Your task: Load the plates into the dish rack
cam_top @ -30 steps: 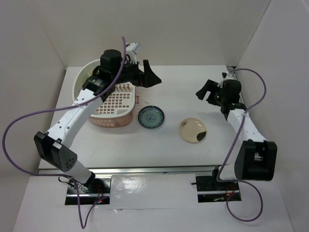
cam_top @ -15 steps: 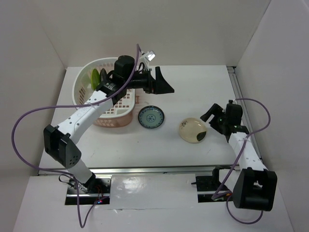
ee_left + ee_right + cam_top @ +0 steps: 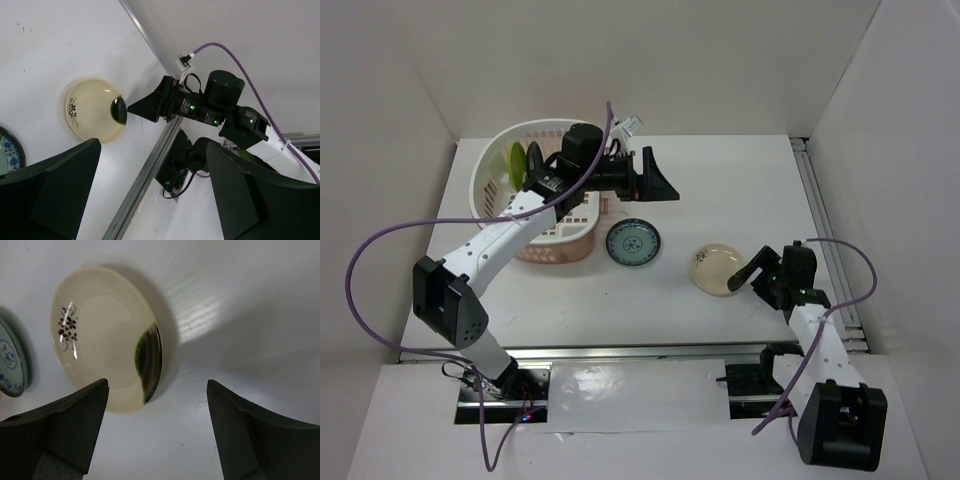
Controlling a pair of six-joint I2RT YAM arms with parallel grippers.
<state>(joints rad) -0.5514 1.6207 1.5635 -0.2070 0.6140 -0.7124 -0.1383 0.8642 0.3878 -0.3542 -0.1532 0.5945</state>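
Note:
The cream plate with a dark patch [image 3: 718, 268] lies flat on the table; it also shows in the right wrist view [image 3: 105, 337] and the left wrist view [image 3: 95, 110]. My right gripper [image 3: 748, 277] is open and low at its right edge, jaws either side of the dark patch [image 3: 157, 425]. The blue-green patterned plate [image 3: 633, 243] lies flat beside the pink dish rack [image 3: 490, 175]. The lime green plate [image 3: 518, 160] stands in the rack. A dark disc beside it is partly hidden by my left arm. My left gripper [image 3: 658, 180] is open and empty, held above the table to the right of the rack.
White walls close in the table at the left, back and right. A metal rail [image 3: 640, 350] runs along the near edge. Purple cables loop beside both arms. The blue-green plate's edge shows at the left of the right wrist view [image 3: 10, 362].
My right arm has swung from the far right towards the near edge and lowered its open gripper to the cream plate. My left gripper swung right, away from the rack, then held still.

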